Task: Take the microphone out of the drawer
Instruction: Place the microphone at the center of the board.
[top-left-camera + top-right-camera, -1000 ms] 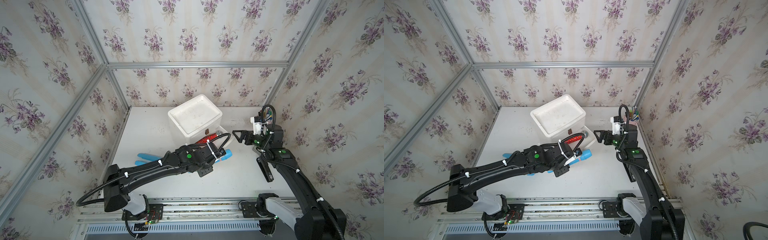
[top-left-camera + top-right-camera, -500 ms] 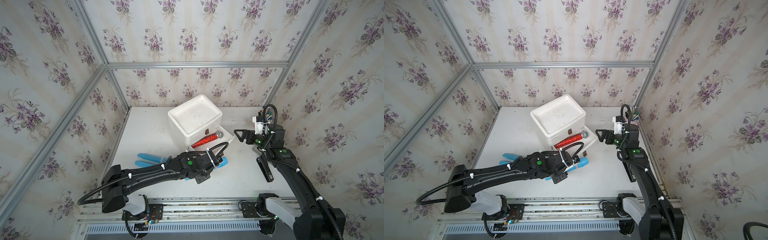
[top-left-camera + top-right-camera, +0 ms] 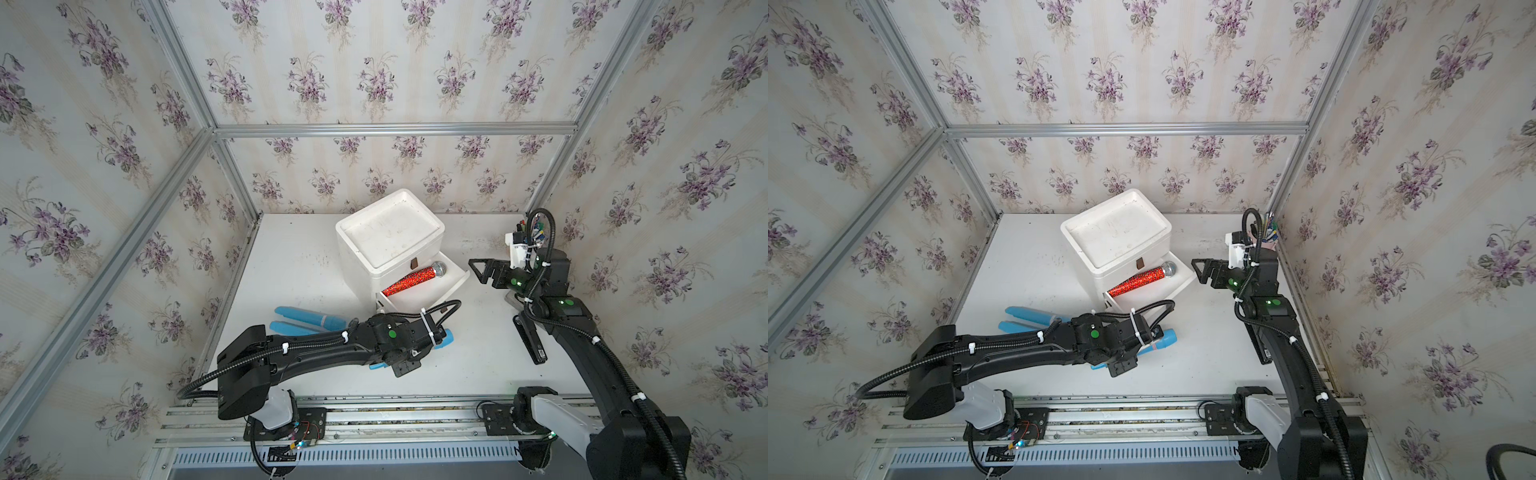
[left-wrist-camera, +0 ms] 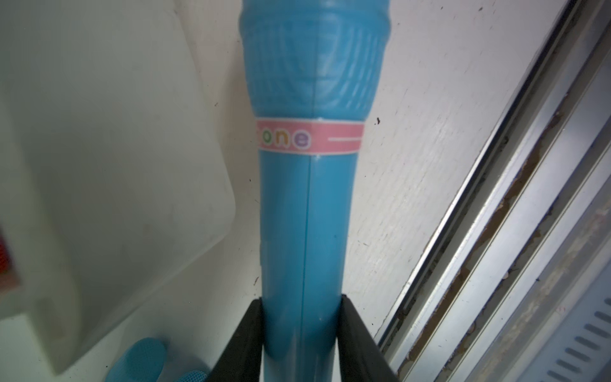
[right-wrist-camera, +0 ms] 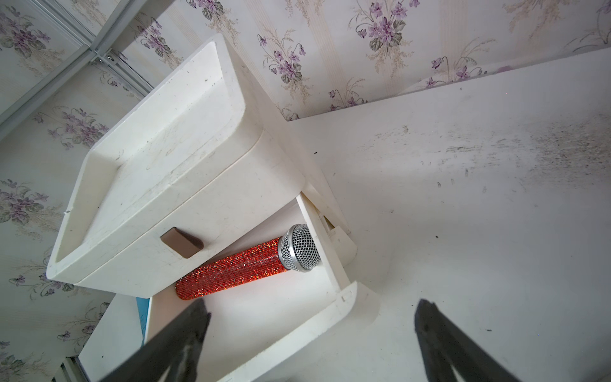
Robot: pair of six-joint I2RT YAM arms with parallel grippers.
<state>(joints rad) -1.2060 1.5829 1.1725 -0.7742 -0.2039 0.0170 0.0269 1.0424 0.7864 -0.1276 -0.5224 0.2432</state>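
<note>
Closest to me, the left gripper point(image 4: 301, 299) pinches a blue microphone point(image 4: 307, 198) by its handle, just in front of the drawer point(image 5: 334, 277). The drawer stands open at the bottom of a white cabinet point(image 3: 357, 266), and a red microphone point(image 3: 411, 279) lies inside. Beside it hovers the right gripper point(image 5: 310, 307), fingers spread wide, holding nothing.

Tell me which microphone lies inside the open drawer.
The red glitter microphone with the silver mesh head lies in the drawer. One blue microphone is held by the left gripper; the other blue microphones lie on the table.
</note>
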